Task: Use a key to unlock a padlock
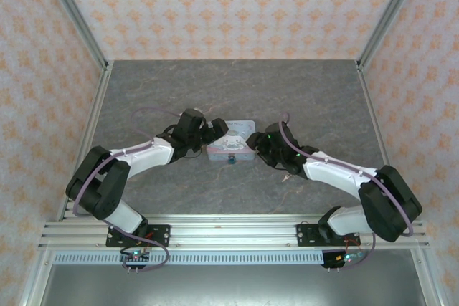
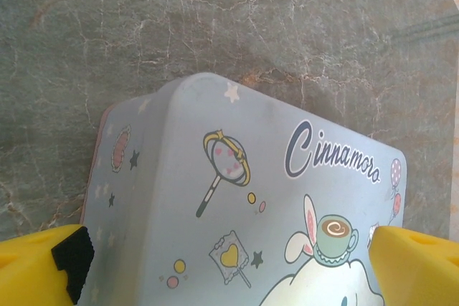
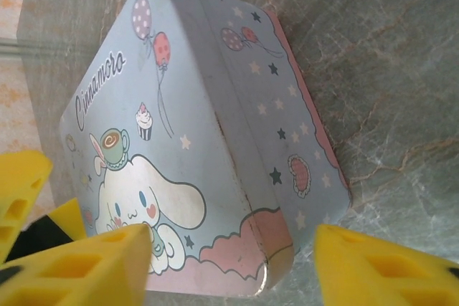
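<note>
The tiny blue-teal padlock point(image 1: 233, 160) hangs at the near front edge of the pastel tin box point(image 1: 231, 141). A thin pale sliver point(image 1: 287, 175) lies on the table by the right arm; it may be the key, too small to be sure. My left gripper point(image 1: 213, 132) point(image 2: 229, 270) stands open wide over the box lid point(image 2: 272, 198), one yellow fingertip point(image 2: 36, 266) at each side. Whether they touch the box I cannot tell. My right gripper point(image 1: 259, 142) point(image 3: 237, 270) is open around the box's pink corner point(image 3: 280, 241), its right finger clear of the wall.
The grey marbled table point(image 1: 229, 91) is walled by an aluminium frame and patterned panels on three sides. Both arms reach inward and meet at the box near the table's middle. A yellow finger of the left gripper point(image 3: 21, 191) shows at the box's far side.
</note>
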Robot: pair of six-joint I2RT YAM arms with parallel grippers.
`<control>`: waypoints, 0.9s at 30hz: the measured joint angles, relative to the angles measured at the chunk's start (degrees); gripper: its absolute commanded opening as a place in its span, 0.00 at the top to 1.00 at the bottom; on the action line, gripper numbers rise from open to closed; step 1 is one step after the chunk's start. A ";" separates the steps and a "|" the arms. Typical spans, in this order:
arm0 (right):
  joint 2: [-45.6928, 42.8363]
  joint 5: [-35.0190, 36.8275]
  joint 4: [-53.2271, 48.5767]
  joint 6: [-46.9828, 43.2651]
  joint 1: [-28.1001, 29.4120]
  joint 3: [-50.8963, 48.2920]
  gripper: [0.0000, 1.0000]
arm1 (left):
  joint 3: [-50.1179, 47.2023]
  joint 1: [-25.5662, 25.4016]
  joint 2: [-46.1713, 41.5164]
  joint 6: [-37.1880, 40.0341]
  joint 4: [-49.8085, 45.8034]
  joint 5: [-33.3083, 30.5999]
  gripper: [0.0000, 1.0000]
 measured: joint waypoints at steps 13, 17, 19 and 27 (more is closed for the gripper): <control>-16.94 5.18 -15.89 -12.76 -7.87 4.87 0.13 | 1.25 4.35 -9.40 3.17 -6.01 -1.53 0.00; -16.06 2.95 -20.15 -13.11 -10.75 4.94 0.33 | 3.50 4.37 -10.56 3.08 -9.79 -1.51 0.00; -14.27 1.38 -22.60 -12.09 -10.95 4.94 0.40 | 3.34 4.35 -11.15 1.62 -10.47 -1.44 0.00; -17.73 0.85 -27.61 -0.59 -10.84 -0.42 0.57 | 2.08 2.69 -12.46 -3.52 -12.26 -1.29 0.00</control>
